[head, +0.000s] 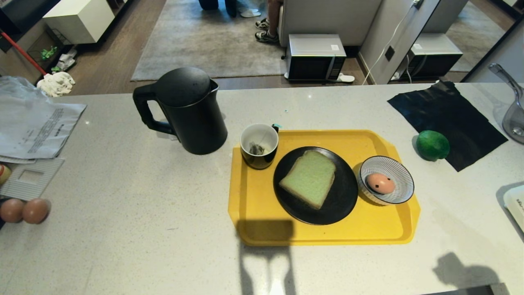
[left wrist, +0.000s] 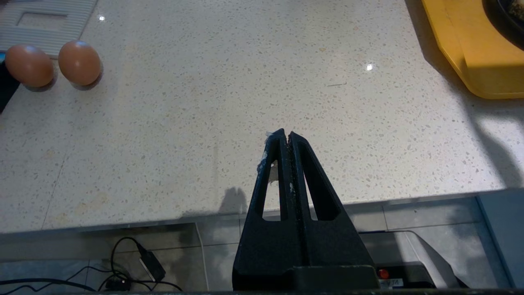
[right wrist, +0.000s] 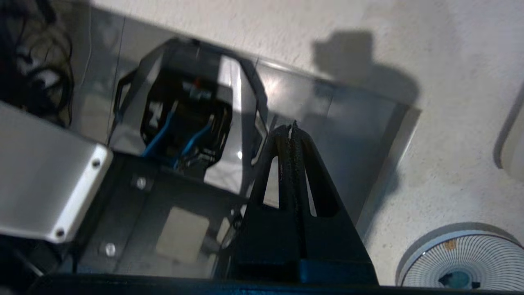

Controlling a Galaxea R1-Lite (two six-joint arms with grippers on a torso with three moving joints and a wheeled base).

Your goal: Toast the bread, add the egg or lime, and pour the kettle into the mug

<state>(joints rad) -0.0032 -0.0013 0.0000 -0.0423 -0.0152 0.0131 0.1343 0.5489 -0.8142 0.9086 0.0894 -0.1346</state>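
- Far left of pale speckled stone counter [head: 123, 205]: two plain brown eggs [head: 23, 210] side by side, touching; ribbed grey card [head: 30, 177] and printed papers [head: 35, 127] behind them
- Left gripper [left wrist: 285, 134]: black fingers pressed together, nothing between, hovering over counter's near edge, well apart from the brown eggs
- Tall matte black kettle [head: 190, 110], lid on, upright on counter, handle to the left, just left of tray
- Yellow plastic tray [head: 254, 205] w/ three containers:
- glossy black mug [head: 259, 146], white inside, at tray's back-left corner; holds a tea bag
- round black plate [head: 339, 200] mid-tray; holds thick pale green bread slice [head: 309, 177], tan crust, lying flat
- white bowl w/ blue stripes [head: 399, 174] on tray's right side; holds pinkish-tan egg [head: 380, 183] w/ black spot
- Glossy green lime [head: 432, 145] on counter right of tray, touching edge of black sheet [head: 446, 119]
- Right gripper [right wrist: 292, 126]: fingers together, empty, below counter edge by robot's base; a striped round dish [right wrist: 466, 262] shows nearby in right wrist view
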